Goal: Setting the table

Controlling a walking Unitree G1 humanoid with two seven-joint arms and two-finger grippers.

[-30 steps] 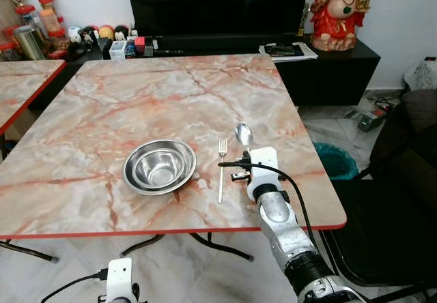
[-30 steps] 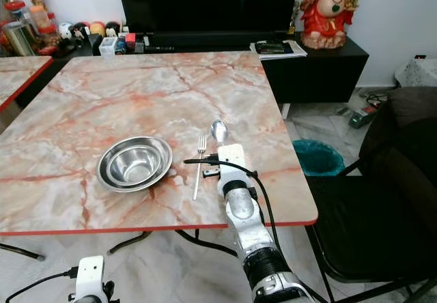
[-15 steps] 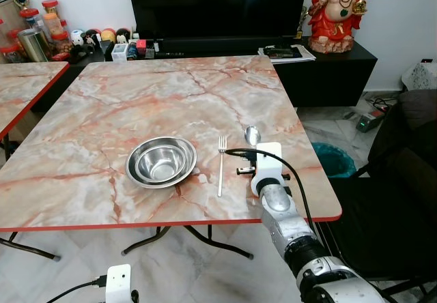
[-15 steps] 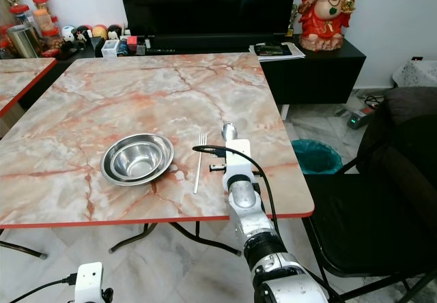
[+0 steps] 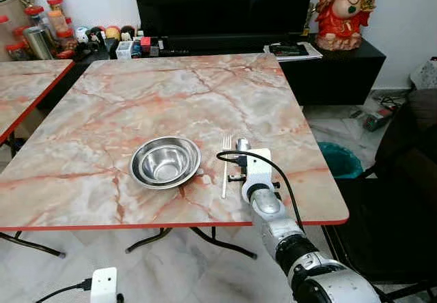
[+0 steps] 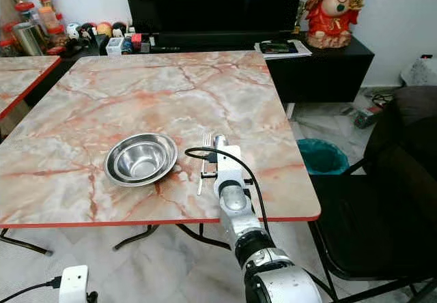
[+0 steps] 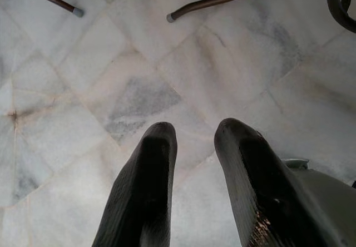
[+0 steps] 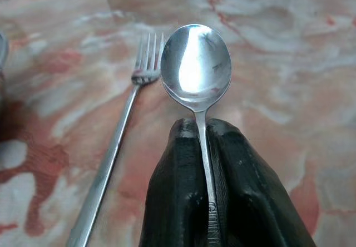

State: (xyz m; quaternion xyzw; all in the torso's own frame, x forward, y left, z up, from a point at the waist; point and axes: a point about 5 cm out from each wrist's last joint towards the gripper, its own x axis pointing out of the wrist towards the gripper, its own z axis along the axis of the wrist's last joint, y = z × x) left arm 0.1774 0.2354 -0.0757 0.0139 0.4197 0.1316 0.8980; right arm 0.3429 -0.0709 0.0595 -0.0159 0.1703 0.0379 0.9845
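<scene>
Right wrist view: right hand (image 8: 203, 147) pinches spoon (image 8: 196, 63) handle, its engraving illegible, beside fork (image 8: 119, 147) on marble-patterned counter (image 5: 171, 98). Left hand (image 7: 194, 147) spread above marble floor (image 7: 83, 91).

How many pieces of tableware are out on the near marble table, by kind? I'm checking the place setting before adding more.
Round stainless steel bowl: 2
Slim silver metal fork: 1
Shiny silver metal spoon, gripped between the right gripper fingers beside the fork: 1
Total: 4
</scene>
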